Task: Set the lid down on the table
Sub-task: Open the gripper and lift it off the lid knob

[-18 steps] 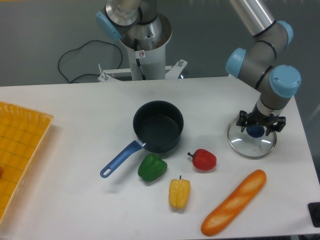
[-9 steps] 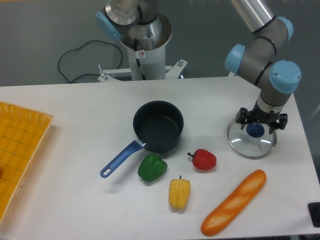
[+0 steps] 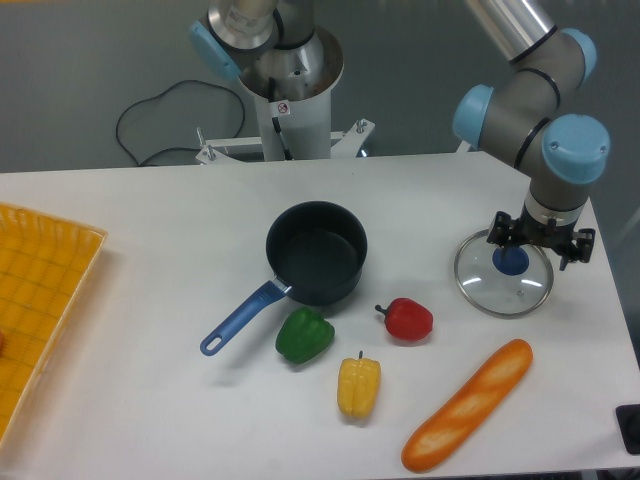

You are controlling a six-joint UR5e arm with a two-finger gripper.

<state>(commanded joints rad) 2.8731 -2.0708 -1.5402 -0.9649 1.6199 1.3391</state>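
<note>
The round clear glass lid [image 3: 488,290] lies flat on the white table [image 3: 150,250] near its right edge, and its dark blue knob [image 3: 513,262] is partly hidden by my gripper. My gripper [image 3: 541,247] hangs just above the lid's far right part, to the right of the knob. It is open and nothing sits between its fingers. The lid is apart from the fingers.
A dark blue saucepan [image 3: 316,251] with a blue handle stands mid-table. In front of it lie a green pepper [image 3: 304,335], a red pepper [image 3: 408,319], a yellow pepper [image 3: 359,387] and a baguette [image 3: 467,404]. A yellow grid tray [image 3: 40,290] sits at the left edge.
My gripper has shifted right and slightly up, partly off the lid's knob. The lid stays flat in the same spot on the table.
</note>
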